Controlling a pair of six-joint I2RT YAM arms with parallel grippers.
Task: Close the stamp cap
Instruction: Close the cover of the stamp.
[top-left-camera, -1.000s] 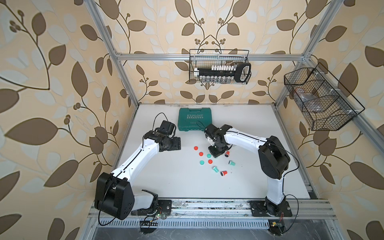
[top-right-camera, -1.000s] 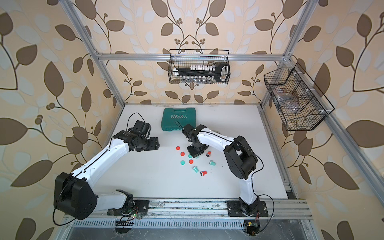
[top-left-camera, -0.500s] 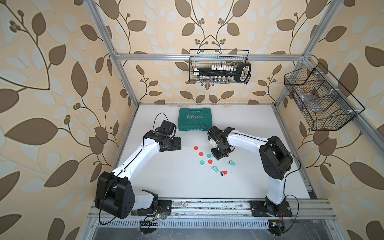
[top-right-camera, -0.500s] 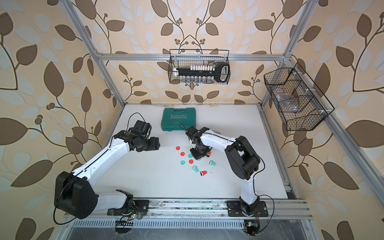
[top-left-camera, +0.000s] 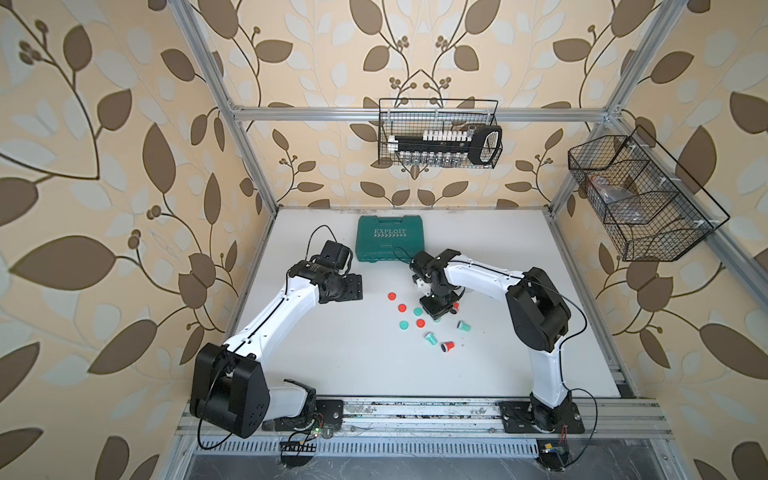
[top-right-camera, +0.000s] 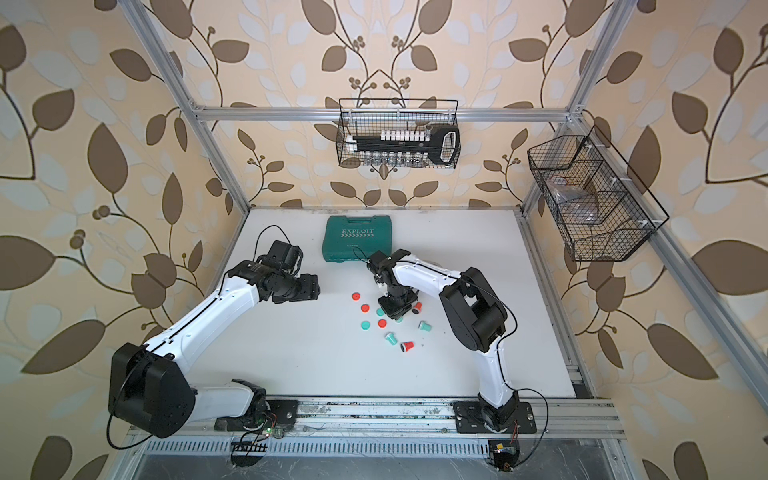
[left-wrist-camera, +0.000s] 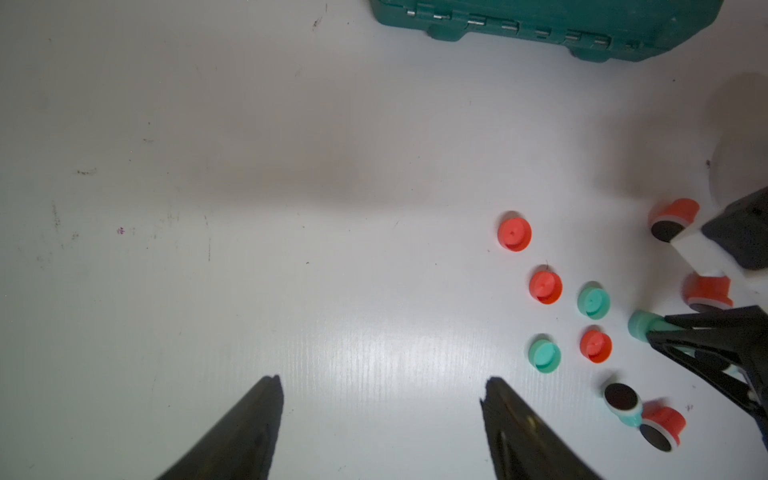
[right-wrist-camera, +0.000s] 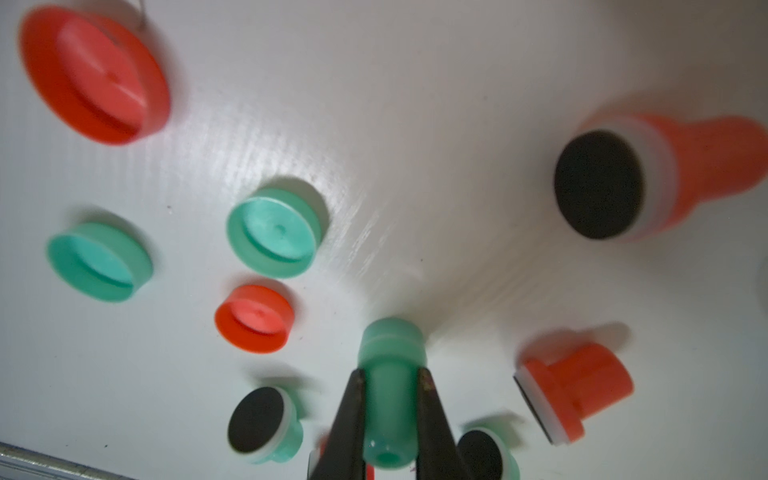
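Pinching teal stamp (right-wrist-camera: 391, 343) by stem in right claw (right-wrist-camera: 390, 374), head down among loose caps (right-wrist-camera: 274, 232); left claw (left-wrist-camera: 382, 379) wide, empty, apart. Risk: tilts under push, seats cap crooked, scatters caps.

White table (top-left-camera: 332, 353), red caps (top-left-camera: 392, 296), teal caps (top-left-camera: 403, 325), teal stamp (right-wrist-camera: 390, 395), teal case (top-left-camera: 388, 243) (white lettering), beige walls (top-left-camera: 104, 124) with brown leaf pattern.
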